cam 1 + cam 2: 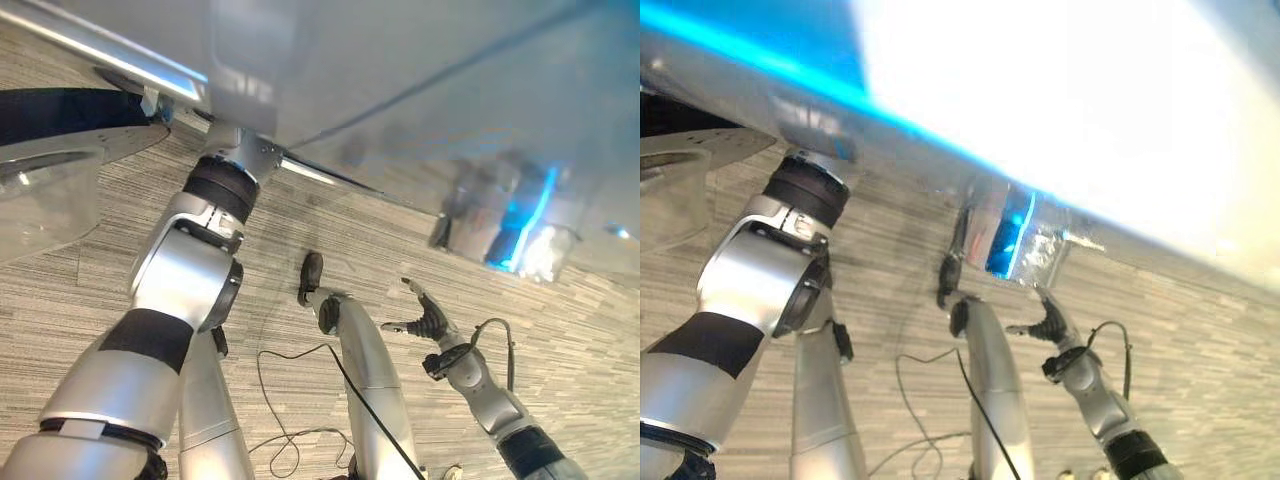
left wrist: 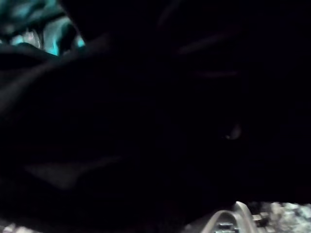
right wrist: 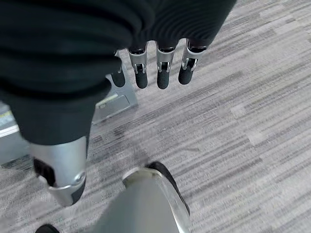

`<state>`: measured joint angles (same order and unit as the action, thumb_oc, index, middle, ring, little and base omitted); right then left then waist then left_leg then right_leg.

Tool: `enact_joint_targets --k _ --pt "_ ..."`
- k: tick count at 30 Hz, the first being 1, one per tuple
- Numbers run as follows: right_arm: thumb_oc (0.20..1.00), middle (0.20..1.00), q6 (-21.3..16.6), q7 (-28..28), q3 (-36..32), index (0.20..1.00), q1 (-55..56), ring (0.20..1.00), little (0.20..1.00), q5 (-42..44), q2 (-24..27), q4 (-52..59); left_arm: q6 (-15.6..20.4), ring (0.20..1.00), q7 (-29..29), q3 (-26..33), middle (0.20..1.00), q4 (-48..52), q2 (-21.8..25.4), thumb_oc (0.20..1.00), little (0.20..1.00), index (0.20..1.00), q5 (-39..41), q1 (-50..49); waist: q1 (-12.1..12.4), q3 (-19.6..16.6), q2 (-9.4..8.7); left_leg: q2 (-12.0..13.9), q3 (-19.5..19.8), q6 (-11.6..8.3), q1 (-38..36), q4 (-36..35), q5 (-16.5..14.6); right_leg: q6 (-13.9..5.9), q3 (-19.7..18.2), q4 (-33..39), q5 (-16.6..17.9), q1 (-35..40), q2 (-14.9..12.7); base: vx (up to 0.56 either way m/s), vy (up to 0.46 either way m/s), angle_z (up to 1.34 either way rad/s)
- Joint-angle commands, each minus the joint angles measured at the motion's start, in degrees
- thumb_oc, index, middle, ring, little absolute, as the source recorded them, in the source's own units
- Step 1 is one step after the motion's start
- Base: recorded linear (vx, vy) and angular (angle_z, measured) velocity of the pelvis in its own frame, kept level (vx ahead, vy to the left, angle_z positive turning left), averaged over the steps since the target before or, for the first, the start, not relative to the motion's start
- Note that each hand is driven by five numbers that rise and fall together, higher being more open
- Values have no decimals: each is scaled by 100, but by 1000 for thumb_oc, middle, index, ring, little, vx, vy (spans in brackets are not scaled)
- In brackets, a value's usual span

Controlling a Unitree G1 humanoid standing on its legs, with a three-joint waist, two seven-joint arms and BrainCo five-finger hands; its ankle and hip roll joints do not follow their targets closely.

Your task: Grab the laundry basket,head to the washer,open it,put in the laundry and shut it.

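No readable print. My L arm reaches up into the washer [image 1: 420,90], white w/ glossy front, overhead at top; L hand hidden, can't tell its state. R hand [image 3: 153,68] hangs over grey carpet [image 3: 243,121], fingers relaxed, holding nothing.

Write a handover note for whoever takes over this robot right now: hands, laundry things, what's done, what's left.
Right hand: open, fingers straight, holding nothing, hanging over the carpet.
Left arm: reaches up to the washer by its dark opening; the hand is hidden there and its wrist view is dark, so its state cannot be told.
The washer door looks to be swung open, glass bowl facing out.
Done: reached the washer, door apparently opened.
Left: confirm the laundry is in the drum, pull the left arm out, shut the door.
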<state>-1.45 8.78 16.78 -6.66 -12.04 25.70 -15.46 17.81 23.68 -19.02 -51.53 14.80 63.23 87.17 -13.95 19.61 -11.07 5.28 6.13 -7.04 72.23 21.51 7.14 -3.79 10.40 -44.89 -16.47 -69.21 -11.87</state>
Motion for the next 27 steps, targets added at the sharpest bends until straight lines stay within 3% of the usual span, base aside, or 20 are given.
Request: enact_joint_targets --k 1,3,4,7,8,9,11,16,17,20,21,22,24,25,27 --pt "1000 1000 30 192 -45 1000 472 1000 1000 7 460 -38 1262 200 205 523 200 958 264 200 200 200 -25 1209 -273 -750 446 -35 6 455 -352 786 -1474 -149 -417 421 525 -13 245 0 0 0" --pt "1000 1000 50 184 -75 1000 519 1000 1000 -19 496 -8 1453 200 301 608 200 1319 191 200 200 200 -55 1159 -264 -750 459 -37 -3 461 -369 746 -1469 -162 -429 448 538 -15 252 0 0 0" --pt "1000 1000 90 174 -81 1000 600 1000 1000 -122 534 86 1756 200 454 804 200 1945 61 200 200 200 -121 970 -249 -751 461 -56 -24 469 -428 677 -1476 -177 -454 512 545 10 262 0 0 0" --pt "1000 1000 100 142 -42 1000 664 1000 1000 -209 643 161 1717 200 481 781 200 2171 -197 200 200 200 -135 683 -258 -729 448 -72 -13 480 -489 609 -1469 -193 -484 572 560 37 293 11 -4 0" --pt "1000 1000 97 123 -35 1000 699 1000 1000 -208 675 183 1542 542 448 652 542 2008 -206 542 542 542 -127 585 -259 -739 455 -72 -10 485 -503 594 -1464 -191 -490 588 568 43 301 0 0 0" --pt "1000 1000 89 82 -34 1000 751 1000 1000 -214 674 214 1378 1000 342 554 1000 1801 -155 1000 1000 1000 -77 513 -259 -756 450 -74 -9 492 -513 580 -1456 -183 -485 599 579 51 304 0 0 0" --pt "1000 1000 54 46 -56 1000 825 1000 1000 -152 655 161 995 1000 147 198 1000 1363 3 1000 1000 1000 -161 472 -246 -776 497 -80 -7 504 -531 565 -1428 -161 -484 613 580 73 308 0 0 0" --pt "1000 1000 47 46 -47 1000 815 1000 1000 -152 633 154 984 1000 93 184 1000 1303 19 1000 1000 1000 -123 506 -251 -772 478 -80 -4 504 -535 561 -1426 -159 -480 619 581 79 308 -5 14 0" --pt "1000 1000 -147 -264 -117 1000 827 1000 1000 134 828 -8 -874 1000 -1064 -2045 1000 -822 1094 1000 1000 1000 -3105 994 -83 -773 739 -97 -19 521 -558 534 -1324 -118 -467 657 606 175 271 -32 77 0" --pt "1000 1000 -228 -266 -136 1000 616 1000 1000 189 937 -112 -1233 1000 -981 -3008 1000 -1299 1141 1000 1000 1000 -5128 1492 -14 -687 766 -93 -11 524 -624 479 -1279 -135 -463 690 645 246 252 -30 59 4" --pt "1000 1000 -261 -238 -56 1000 493 1000 1000 193 1030 -180 -1442 1000 -673 -3438 1000 -1497 1041 1000 1000 1000 -6267 1696 -12 -652 756 -88 -1 522 -666 458 -1269 -144 -470 707 667 280 261 -20 40 8" --pt "1000 1000 -266 -233 -53 1000 475 1000 1000 193 1016 -194 -1446 1000 -662 -3443 1000 -1509 1028 1000 1000 1000 -6294 1708 -8 -633 741 -87 -4 522 -678 455 -1268 -144 -472 708 668 290 261 -26 46 8" --pt "1000 1000 -287 -179 8 1000 383 1000 1000 156 1114 -240 -1657 1000 -602 -3940 1000 -1565 1007 1000 1000 1000 -7448 1793 -9 -589 724 -62 7 510 -754 395 -1262 -163 -477 766 699 351 262 -16 33 6" --pt "1000 1000 -289 -175 15 1000 375 1000 1000 155 1103 -247 -1665 1000 -598 -3941 1000 -1563 1006 1000 1000 1000 -7475 1791 -9 -580 711 -60 5 509 -766 389 -1261 -163 -477 771 701 362 263 -11 35 2" --pt "1000 1000 -320 -82 89 1000 304 1000 1000 135 1109 -353 -1855 1000 -594 -4175 1000 -1353 992 1000 1000 1000 -8373 1653 35 -509 691 -36 16 500 -901 253 -1240 -195 -469 883 741 470 261 -15 33 2"
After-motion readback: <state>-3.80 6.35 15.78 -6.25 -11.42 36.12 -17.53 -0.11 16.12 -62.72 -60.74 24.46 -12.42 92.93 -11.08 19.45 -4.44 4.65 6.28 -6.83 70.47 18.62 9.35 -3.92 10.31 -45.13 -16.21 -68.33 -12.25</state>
